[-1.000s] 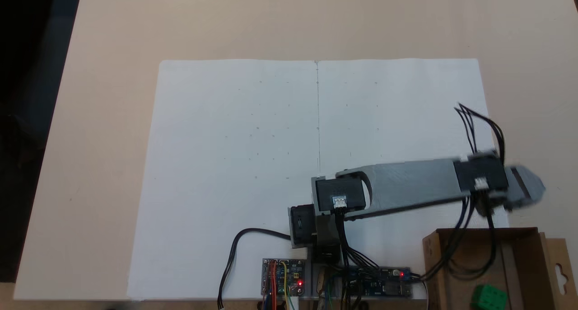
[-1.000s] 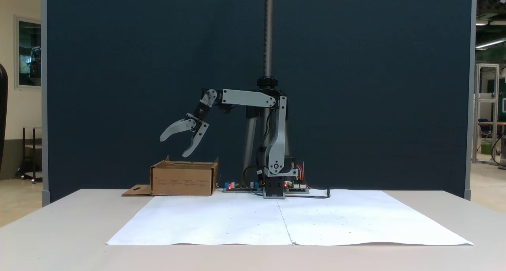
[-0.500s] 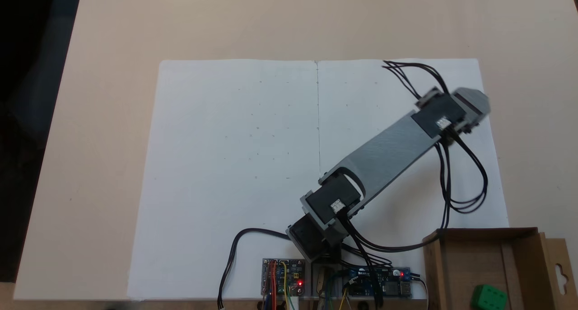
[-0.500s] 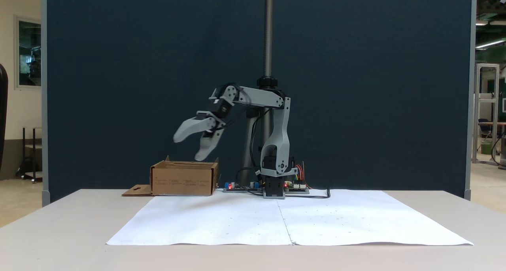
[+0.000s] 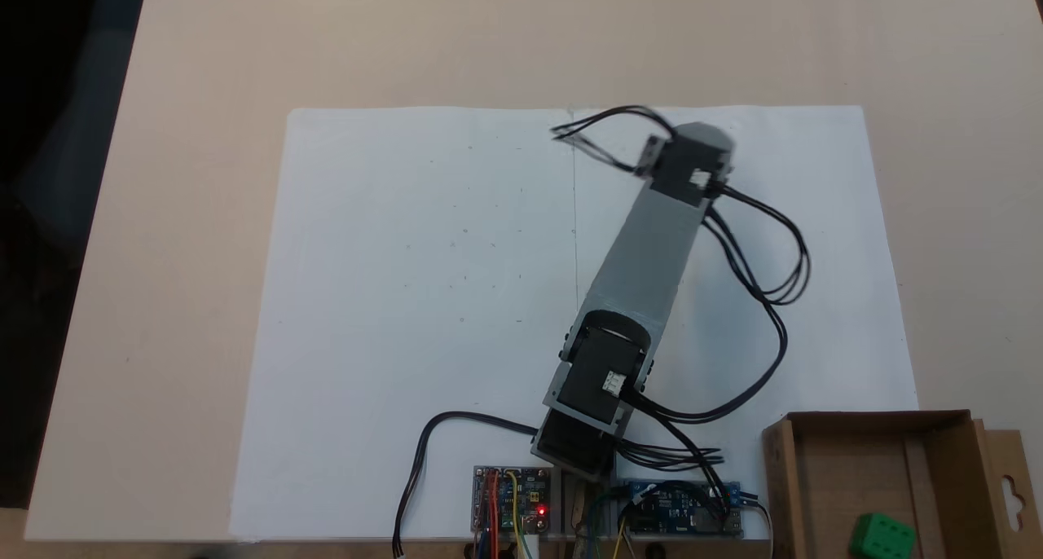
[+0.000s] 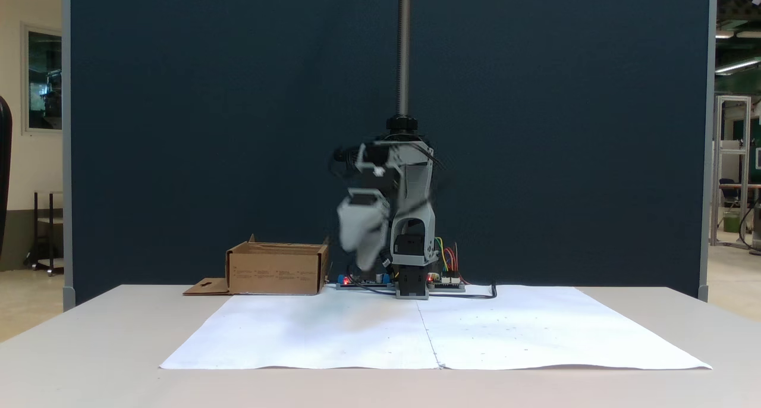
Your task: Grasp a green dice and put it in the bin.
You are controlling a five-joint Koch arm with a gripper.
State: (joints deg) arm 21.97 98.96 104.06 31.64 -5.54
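Your gripper hangs in the air above the white paper sheet, blurred in the front-facing fixed view, pointing down and toward the camera. The blur smears the two jaws into one pale grey shape, so you cannot tell how far apart they stand, and nothing can be made out between them. In the fixed view from above, the gripper sits at the far end of the grey arm, near the sheet's far edge and just right of the fold line running down the middle of the paper.

The green dice lies well away from your gripper, back by the arm's base side and off to the right in that top-down view. It rests on the floor of the bin, in the compartment left of the inner divider strip, near the picture's bottom edge. In the front-facing view the bin stands on the table to the left of the gripper and lower down, its walls hiding what is inside.

Black cables loop out from the wrist to the right. The circuit boards at the base show a red light.
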